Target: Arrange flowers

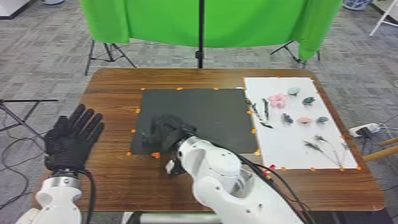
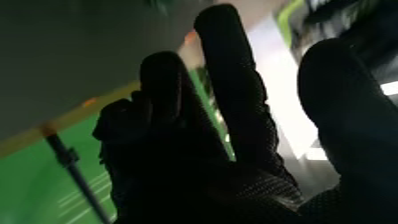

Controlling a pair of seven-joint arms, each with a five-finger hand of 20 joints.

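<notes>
Behind my brown table (image 1: 115, 185), a green cloth (image 1: 160, 22) hangs above the grey floor. On the left side, my left hand (image 1: 69, 144) is near the table's edge, with its fingers straight and a little apart. More to the right comes the dark mat (image 1: 209, 107). Over its near left part is my right hand (image 1: 167, 127); in the wrist view the thumb (image 2: 329, 90) stands apart from the long finger (image 2: 233, 65), the other fingers are more bent, and I see nothing held between them. I judge the arranging is at its beginning, because the flowers lie on the white sheet (image 1: 275, 142), at the right of the mat: the dark leafy strips (image 1: 259, 111), the pink flower (image 1: 278, 101), small blooms (image 1: 305, 120), and near them the thin sprigs (image 1: 327, 149). From here, if my hand goes too low over the sheet, the glove could push the small blooms out of their places. The sprigs look slender, so a too strong pinch could bend them. Also the strips are close together, and taking one could drag its neighbour.
</notes>
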